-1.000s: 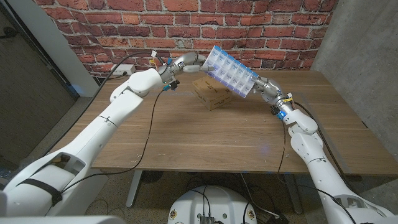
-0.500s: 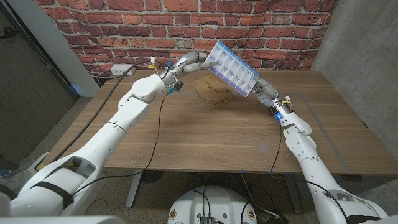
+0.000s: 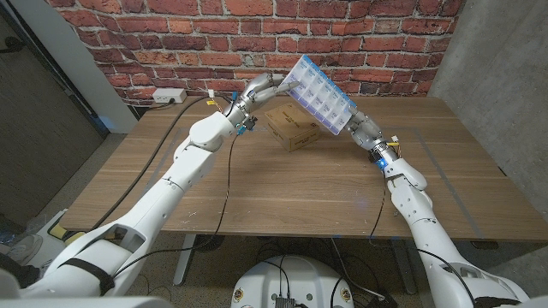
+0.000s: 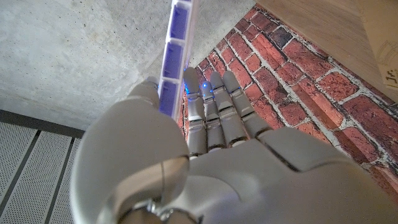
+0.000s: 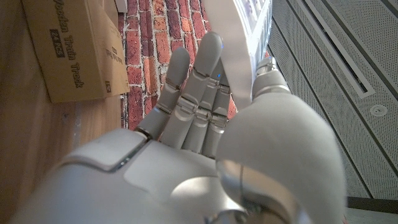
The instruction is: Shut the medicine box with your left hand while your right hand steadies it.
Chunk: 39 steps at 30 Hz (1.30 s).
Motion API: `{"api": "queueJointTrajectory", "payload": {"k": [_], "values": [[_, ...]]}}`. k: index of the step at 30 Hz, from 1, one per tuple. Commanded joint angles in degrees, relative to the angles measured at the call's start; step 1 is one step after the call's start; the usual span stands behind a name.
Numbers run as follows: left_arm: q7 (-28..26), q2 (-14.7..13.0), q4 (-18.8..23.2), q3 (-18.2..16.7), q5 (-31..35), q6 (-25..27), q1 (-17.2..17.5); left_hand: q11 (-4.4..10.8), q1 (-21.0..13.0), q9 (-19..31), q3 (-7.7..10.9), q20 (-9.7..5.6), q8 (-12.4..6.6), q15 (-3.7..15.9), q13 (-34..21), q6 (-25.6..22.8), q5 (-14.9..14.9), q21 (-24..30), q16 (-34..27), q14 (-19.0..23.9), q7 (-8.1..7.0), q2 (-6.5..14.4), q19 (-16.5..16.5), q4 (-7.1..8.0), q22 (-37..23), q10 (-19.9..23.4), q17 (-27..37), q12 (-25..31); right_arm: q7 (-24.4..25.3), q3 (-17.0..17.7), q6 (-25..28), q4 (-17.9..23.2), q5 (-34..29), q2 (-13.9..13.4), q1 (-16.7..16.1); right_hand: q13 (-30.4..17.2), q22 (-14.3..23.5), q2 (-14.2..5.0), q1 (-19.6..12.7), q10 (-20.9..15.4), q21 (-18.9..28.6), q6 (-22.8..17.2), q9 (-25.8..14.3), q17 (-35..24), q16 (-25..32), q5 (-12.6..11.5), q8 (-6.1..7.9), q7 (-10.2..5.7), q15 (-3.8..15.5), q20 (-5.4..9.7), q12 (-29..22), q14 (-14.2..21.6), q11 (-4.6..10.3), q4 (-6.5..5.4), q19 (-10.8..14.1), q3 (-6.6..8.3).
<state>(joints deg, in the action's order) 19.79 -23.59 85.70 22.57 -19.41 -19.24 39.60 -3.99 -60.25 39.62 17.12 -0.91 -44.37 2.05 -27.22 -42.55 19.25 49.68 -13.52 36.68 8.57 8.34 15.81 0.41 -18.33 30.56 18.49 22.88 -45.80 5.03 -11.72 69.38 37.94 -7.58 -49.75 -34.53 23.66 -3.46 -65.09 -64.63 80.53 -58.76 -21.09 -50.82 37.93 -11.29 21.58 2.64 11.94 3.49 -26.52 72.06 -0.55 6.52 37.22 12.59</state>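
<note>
**Medicine box held aloft between two hands**

The medicine box [image 3: 322,92] is up in the air above the desk [image 3: 282,188], tilted, its high end toward the brick wall [image 3: 171,43] and its low end dropping toward the robot's right. The left hand [image 3: 267,84] meets it at the upper end, fingers [image 4: 211,106] stretched out straight alongside the box's edge with the thumb on the other side, so the box sits pinched there. Over at the lower end the right hand [image 3: 358,128] has it too: in the right wrist view the fingers [image 5: 193,93] lie extended against the box's pale face, thumb opposite. Beneath the raised box, a brown cardboard carton [image 3: 293,127] rests on the desk, well clear of both hands.
</note>
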Motion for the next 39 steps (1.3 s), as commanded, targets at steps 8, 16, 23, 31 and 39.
{"api": "queueJointTrajectory", "payload": {"k": [8, 16, 23, 31, 39], "values": [[-2.11, -2.56, 3.28, 0.51, 1.0, 1.47, 0.77, 11.95, -2.79, -1.02, 15.95, 0.49, -5.29, 8.93, 0.5, -10.29, -7.78, 3.31, 0.75, 2.18, 0.08, 0.94, -3.04, 3.89, 0.42, 15.55, 1.34, 0.94, 2.49, 0.91, -1.07, 2.37, -1.03, 0.35, -2.02, -0.44, -0.44, -5.14, -5.19, -8.84, 0.61, -1.44, -0.35, -0.49, 0.35, 0.01, -0.11, -1.2, 1.32, 8.0, -0.4, 0.58, 4.95, 0.79, 0.05, 1.04], [-6.06, -3.19, 5.98, 0.09, 2.55, 3.35, 2.46, 10.13, -1.41, -3.43, 16.53, 1.04, -4.22, 7.06, 1.68, -9.99, -8.53, 4.69, 0.78, 2.93, -1.19, 0.49, -4.12, 4.45, 0.81, 16.22, 1.67, 0.53, 3.6, 0.88, -1.43, 2.91, -1.53, 0.37, -2.45, -0.54, -0.99, -5.16, -5.03, -8.76, 0.95, -1.6, -0.3, -0.67, 0.32, 0.03, -0.31, -1.21, 1.32, 7.95, -0.23, 0.43, 5.03, 0.73, -0.27, 1.02], [-7.85, -3.4, 7.33, -0.55, 1.86, 3.73, 4.12, 7.96, 7.79, -8.72, 11.03, 1.48, -1.29, 5.18, 2.86, -9.08, -9.77, 7.11, 1.17, 3.15, -1.46, -6.33, -4.96, 8.11, 1.97, 15.95, 2.11, -0.02, 4.42, 0.9, -1.7, 3.51, -1.76, 0.41, -2.87, -0.68, -1.47, -5.18, -5.02, -8.79, 1.19, -1.49, -0.55, -0.69, 0.2, 0.0, -0.39, -1.33, 1.32, 7.96, -0.16, 0.25, 4.97, 0.75, -0.56, 1.06], [-8.88, -4.69, 8.86, -0.44, 2.48, 4.44, 4.93, 5.13, 22.48, -13.59, 0.03, 3.31, 6.84, 1.33, 3.67, 2.55, -7.57, 6.93, 2.98, -5.12, -1.04, -17.15, -10.29, 8.56, 4.6, 4.35, 1.62, -4.07, 4.95, 0.59, -1.81, 3.95, -2.33, 0.17, -3.19, -0.84, -1.98, -5.19, -4.92, -8.71, 1.65, -1.51, -0.52, -0.83, 0.22, 0.0, -0.61, -1.36, 1.32, 7.95, -0.01, 0.28, 4.98, 0.72, -0.81, 1.05], [-8.31, -6.07, 9.86, -0.25, 2.38, 5.34, 5.18, 2.98, 26.32, -14.05, -5.52, 5.53, 12.5, -1.78, 3.22, 15.27, -5.84, 5.92, 3.01, -12.49, -0.95, -18.71, -14.4, 7.28, 5.66, -5.53, 0.77, -7.29, 5.58, 0.41, -2.11, 4.26, -2.8, 0.11, -3.38, -0.8, -2.38, -5.2, -4.87, -8.88, 1.97, -1.57, -0.6, -0.89, 0.17, 0.0, -0.71, -1.35, 1.32, 7.95, 0.11, 0.25, 4.89, 0.71, -0.96, 1.05]]}}
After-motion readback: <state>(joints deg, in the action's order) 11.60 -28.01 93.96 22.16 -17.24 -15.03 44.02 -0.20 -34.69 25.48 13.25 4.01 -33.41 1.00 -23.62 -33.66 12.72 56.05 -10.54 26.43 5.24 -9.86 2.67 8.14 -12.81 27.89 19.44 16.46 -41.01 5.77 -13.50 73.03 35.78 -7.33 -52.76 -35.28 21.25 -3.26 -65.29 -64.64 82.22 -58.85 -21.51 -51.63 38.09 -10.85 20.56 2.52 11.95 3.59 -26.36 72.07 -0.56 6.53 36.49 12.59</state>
